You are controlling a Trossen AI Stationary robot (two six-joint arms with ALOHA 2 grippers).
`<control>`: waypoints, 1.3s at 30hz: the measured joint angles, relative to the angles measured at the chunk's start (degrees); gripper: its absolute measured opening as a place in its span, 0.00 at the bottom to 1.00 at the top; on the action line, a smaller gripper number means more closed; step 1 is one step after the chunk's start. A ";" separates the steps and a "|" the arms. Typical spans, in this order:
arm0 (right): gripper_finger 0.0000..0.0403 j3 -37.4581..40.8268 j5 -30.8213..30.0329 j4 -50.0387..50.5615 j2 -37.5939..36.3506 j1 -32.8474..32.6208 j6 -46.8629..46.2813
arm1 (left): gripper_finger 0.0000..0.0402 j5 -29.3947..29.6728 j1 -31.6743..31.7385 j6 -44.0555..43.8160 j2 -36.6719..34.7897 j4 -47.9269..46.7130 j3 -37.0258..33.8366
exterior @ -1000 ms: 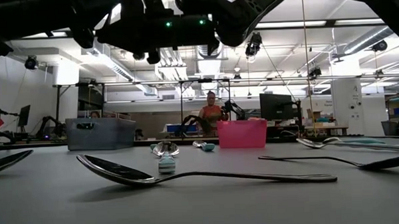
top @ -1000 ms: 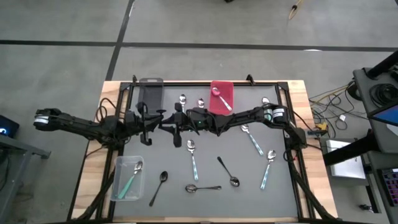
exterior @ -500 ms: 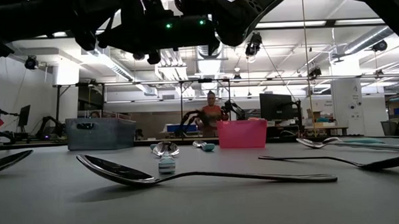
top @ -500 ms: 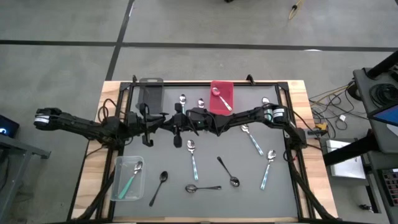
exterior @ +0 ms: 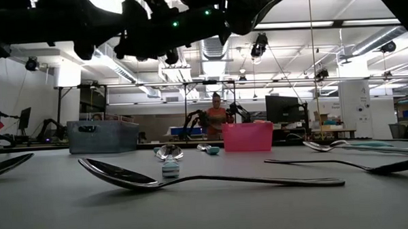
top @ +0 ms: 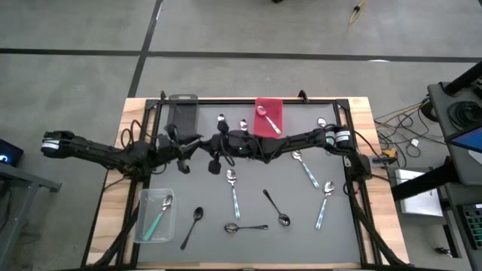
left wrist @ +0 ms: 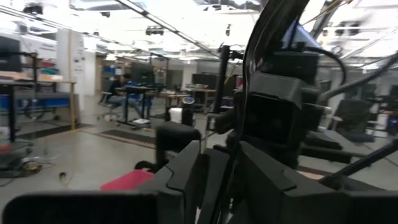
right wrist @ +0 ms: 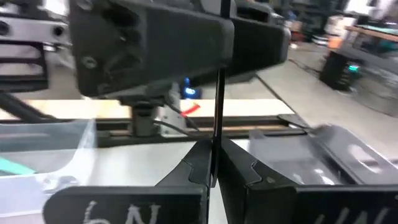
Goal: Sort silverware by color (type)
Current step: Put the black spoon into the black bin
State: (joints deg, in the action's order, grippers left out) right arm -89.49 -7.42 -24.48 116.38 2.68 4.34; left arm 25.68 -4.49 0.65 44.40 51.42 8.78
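I count three bins on the surface: a grey bin [top: 181, 120], a red bin [top: 275, 108] and a clear bin [top: 166, 227]. Shiny-bowled spoons [top: 233, 190]: about eight. Dark spoons [top: 275, 207]: three lying flat, plus one thin dark handle [right wrist: 217, 93] raised.

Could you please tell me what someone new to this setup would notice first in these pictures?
The two dark arms meet nose to nose above the left part of the table's far half, the right gripper shut on a thin black spoon handle right at the left gripper. Loose spoons lie scattered over the grey mat, and a red bin at the far edge holds one spoon.
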 joint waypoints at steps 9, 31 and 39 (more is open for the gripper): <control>0.02 0.00 -21.60 6.44 0.00 -1.09 -1.33 | 0.27 2.50 0.00 2.77 0.98 0.25 0.75; 0.02 0.00 -24.20 8.10 -0.01 -1.33 -1.85 | 0.27 10.88 0.18 5.27 13.03 4.48 6.62; 0.02 0.00 -24.18 8.01 0.00 -1.33 -2.14 | 0.19 11.05 0.41 6.21 15.34 7.55 6.62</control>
State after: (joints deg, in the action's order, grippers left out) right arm -89.49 -31.60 -16.47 116.38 1.34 2.20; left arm 36.73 -4.08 6.86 59.74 58.97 15.40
